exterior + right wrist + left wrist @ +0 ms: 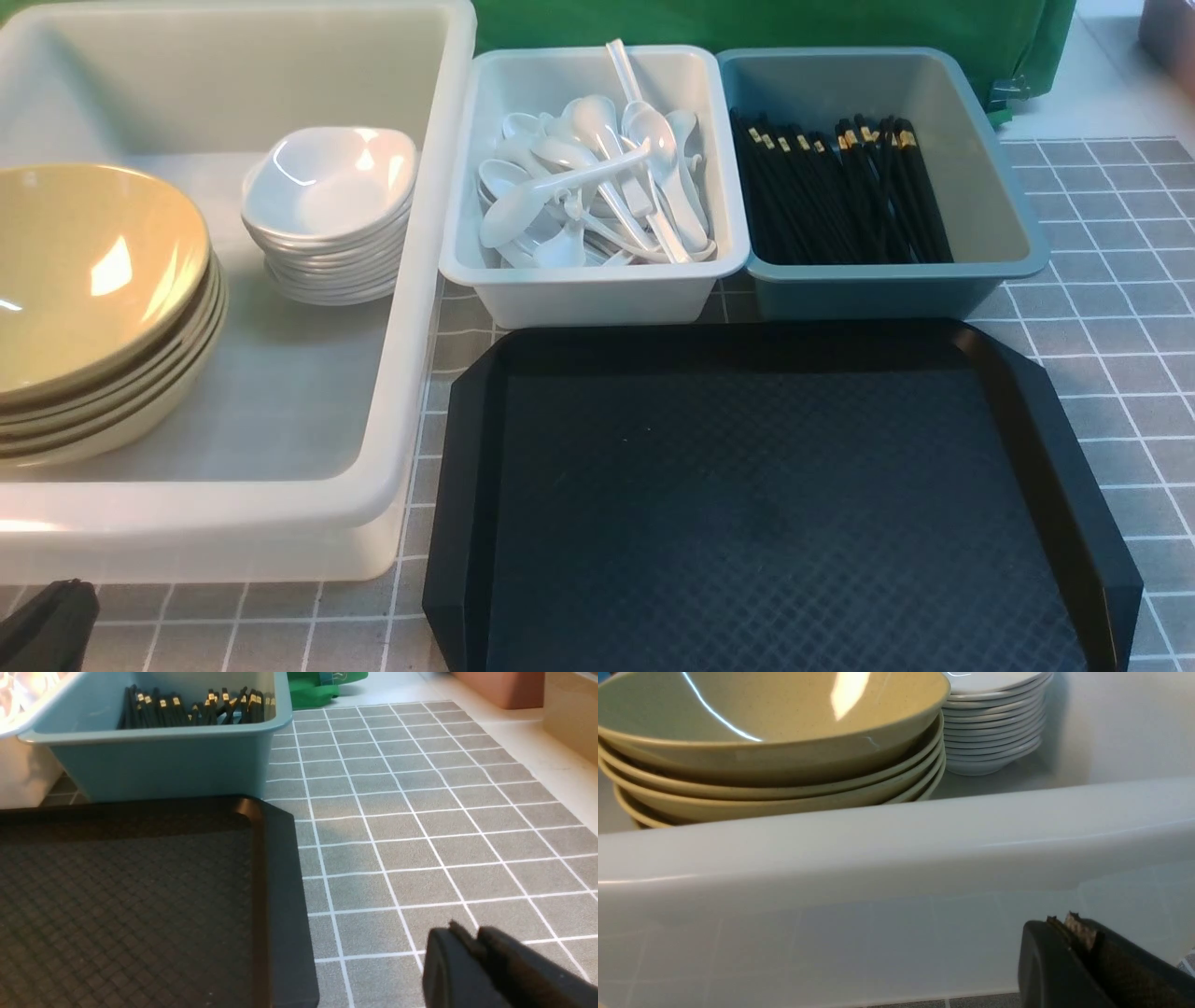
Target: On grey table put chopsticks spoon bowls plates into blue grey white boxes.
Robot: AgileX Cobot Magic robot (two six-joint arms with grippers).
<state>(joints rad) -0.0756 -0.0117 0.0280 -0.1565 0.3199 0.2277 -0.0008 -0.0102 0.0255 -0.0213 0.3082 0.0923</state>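
Several olive-yellow bowls [89, 299] stand stacked in the large milky white box [425, 308] beside a stack of small white plates [329, 210]. White spoons [588, 182] fill the pale grey-white box [597, 289]. Black chopsticks [840, 191] lie in the blue-grey box [1018, 224]. My left gripper [1062, 926] is shut and empty, low in front of the white box's near wall [878, 933]; the bowls [775, 751] and plates [994, 723] show beyond it. My right gripper [467, 938] is shut and empty above the grey table [420, 826], right of the tray.
An empty black diamond-textured tray [775, 504] lies in front of the two small boxes; its corner shows in the right wrist view [280, 882]. Green cloth [747, 23] hangs behind the boxes. A brown container [500, 688] stands past the table's far edge.
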